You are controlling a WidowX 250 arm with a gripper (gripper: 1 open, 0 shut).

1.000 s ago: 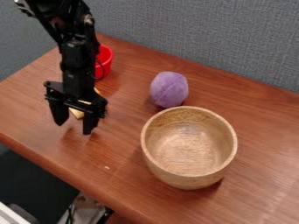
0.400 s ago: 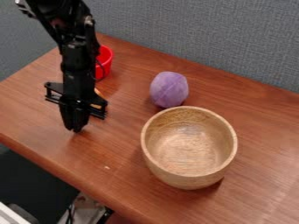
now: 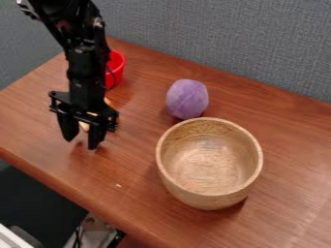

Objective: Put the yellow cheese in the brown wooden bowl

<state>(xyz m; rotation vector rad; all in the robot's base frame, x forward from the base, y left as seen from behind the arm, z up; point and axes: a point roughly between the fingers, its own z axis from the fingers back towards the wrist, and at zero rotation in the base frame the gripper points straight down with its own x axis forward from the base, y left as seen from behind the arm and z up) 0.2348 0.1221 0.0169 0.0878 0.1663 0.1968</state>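
The yellow cheese (image 3: 84, 123) shows only as a small orange-yellow patch low on the table, between the upper parts of my fingers. My gripper (image 3: 81, 140) points down over it at the left of the table. Its two dark fingers (image 3: 68, 134) stand moderately apart with their tips near the wood. I cannot tell whether they touch the cheese. The brown wooden bowl (image 3: 165, 155) stands empty at the front right, well apart from the gripper.
A round purple ball (image 3: 188, 98) lies behind the wooden bowl. A small red bowl (image 3: 115, 66) sits at the back, just behind the arm. The table's front edge (image 3: 77, 184) runs close below the gripper.
The fingers stood wide a second ago, then closed tight together, and now stand apart again, narrower than at first. The hand has stayed in place, and the cheese has not been lifted.
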